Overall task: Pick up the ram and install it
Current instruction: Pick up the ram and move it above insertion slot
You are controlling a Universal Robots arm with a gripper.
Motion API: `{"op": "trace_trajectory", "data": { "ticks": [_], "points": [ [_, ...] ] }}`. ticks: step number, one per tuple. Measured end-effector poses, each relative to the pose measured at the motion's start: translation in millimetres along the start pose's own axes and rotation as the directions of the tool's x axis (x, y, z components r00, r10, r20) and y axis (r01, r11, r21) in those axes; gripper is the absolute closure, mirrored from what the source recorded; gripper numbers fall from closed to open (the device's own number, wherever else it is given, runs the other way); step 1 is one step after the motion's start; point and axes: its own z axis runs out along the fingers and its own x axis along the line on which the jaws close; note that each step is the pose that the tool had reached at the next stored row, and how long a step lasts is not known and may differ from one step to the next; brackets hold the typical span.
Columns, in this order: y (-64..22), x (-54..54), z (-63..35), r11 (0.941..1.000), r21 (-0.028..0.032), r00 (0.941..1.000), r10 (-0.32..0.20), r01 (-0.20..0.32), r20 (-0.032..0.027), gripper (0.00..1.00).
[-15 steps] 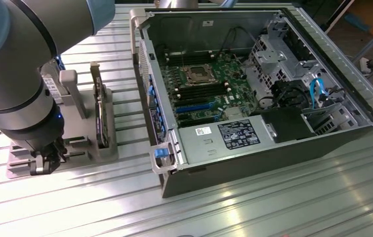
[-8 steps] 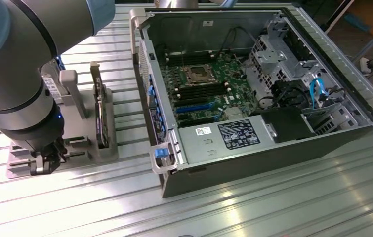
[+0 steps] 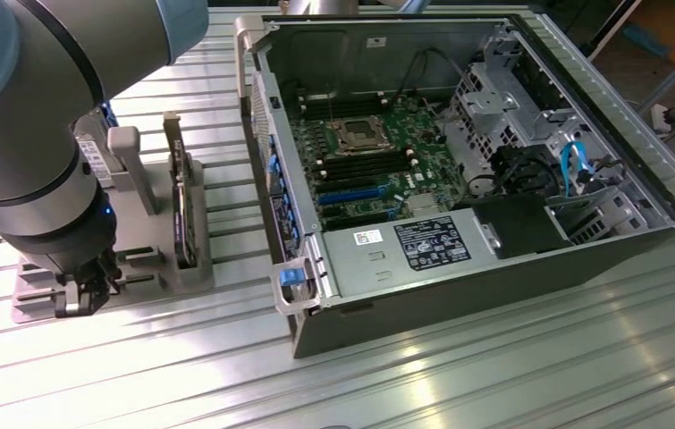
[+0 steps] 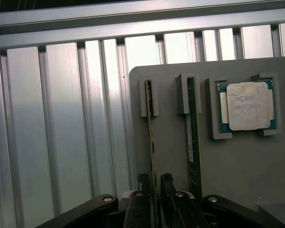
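Two ram sticks stand on edge in slots of a grey holder (image 4: 237,166). In the wrist view my gripper (image 4: 155,187) is open, its dark fingers (image 4: 142,190) straddling one ram (image 4: 151,137) near its middle without closing on it. The other ram (image 4: 192,142) stands in the neighbouring slot, apart from the fingers. At the exterior view's left, my gripper (image 3: 80,295) hangs low over the same holder (image 3: 147,268).
A CPU chip (image 4: 247,105) lies in a pocket of the holder beside the sticks. A dark expansion card (image 3: 182,210) stands upright in the holder. The open computer case (image 3: 457,295) lies at the exterior view's right, its motherboard (image 3: 367,161) exposed. Ribbed aluminium table (image 3: 493,375) all around.
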Motion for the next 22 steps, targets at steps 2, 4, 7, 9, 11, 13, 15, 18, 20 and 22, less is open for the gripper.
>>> {"op": "trace_trajectory", "data": {
  "ticks": [2,4,7,9,11,13,15,18,20,22],
  "points": [
    [0.0,0.0,0.1,1.0,0.0,1.0,-0.001,0.001,0.0,0.76],
    [0.0,0.0,0.1,1.0,0.0,1.0,-0.002,0.002,0.0,0.76],
    [0.0,0.0,0.2,1.0,0.0,1.0,-0.004,0.004,0.0,0.76],
    [0.0,0.0,0.2,1.0,0.0,1.0,-0.006,0.006,-0.0001,0.76],
    [0.0,0.0,0.2,1.0,0.0,1.0,-0.009,0.009,-0.0002,0.76],
    [0.0,0.0,0.2,0.9999,-0.0001,0.9999,-0.014,0.014,-0.0004,0.76],
    [0.0,0.0,0.2,0.9998,-0.0001,0.9998,-0.02,0.02,-0.0006,0.76],
    [0.0,0.0,0.2,0.9996,-0.0001,0.9996,-0.027,0.027,-0.0008,0.76],
    [0.0,0.0,0.2,0.9996,-0.0001,0.9996,-0.027,0.027,-0.0008,0.76],
    [0.0,0.0,0.2,0.9996,-0.0002,0.9996,-0.028,0.028,-0.0009,0.76]
  ]
}}
